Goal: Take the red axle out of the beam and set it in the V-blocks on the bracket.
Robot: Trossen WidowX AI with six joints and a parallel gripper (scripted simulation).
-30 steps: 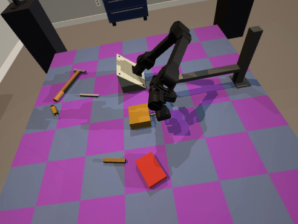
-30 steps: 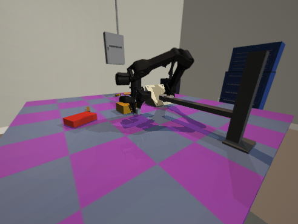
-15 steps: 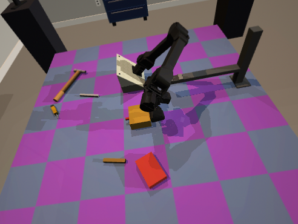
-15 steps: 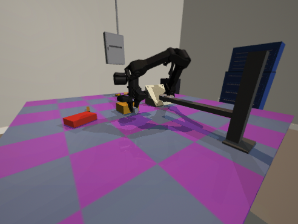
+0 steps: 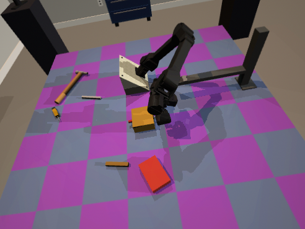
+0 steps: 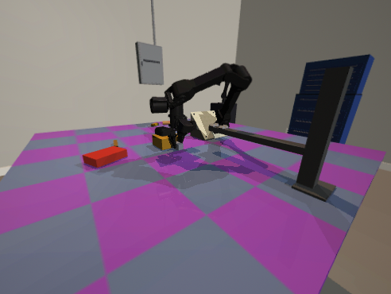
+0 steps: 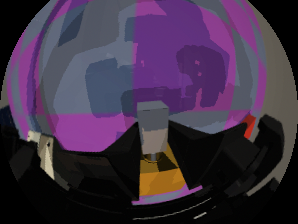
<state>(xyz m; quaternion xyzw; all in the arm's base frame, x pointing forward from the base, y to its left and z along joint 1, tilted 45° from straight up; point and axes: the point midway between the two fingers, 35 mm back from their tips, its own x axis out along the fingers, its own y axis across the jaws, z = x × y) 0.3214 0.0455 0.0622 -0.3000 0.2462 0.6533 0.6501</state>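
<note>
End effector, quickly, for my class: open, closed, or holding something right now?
End effector: closed, holding a grey square-ended piece.

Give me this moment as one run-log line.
tool: shut on grey peg | peg: at orange beam | red axle: end protruding opposite side | bracket: axle not placed

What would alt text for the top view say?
A black robot arm reaches down beside an orange block with a red axle poking out; a cream bracket, hammer and red box sit around it.
</note>
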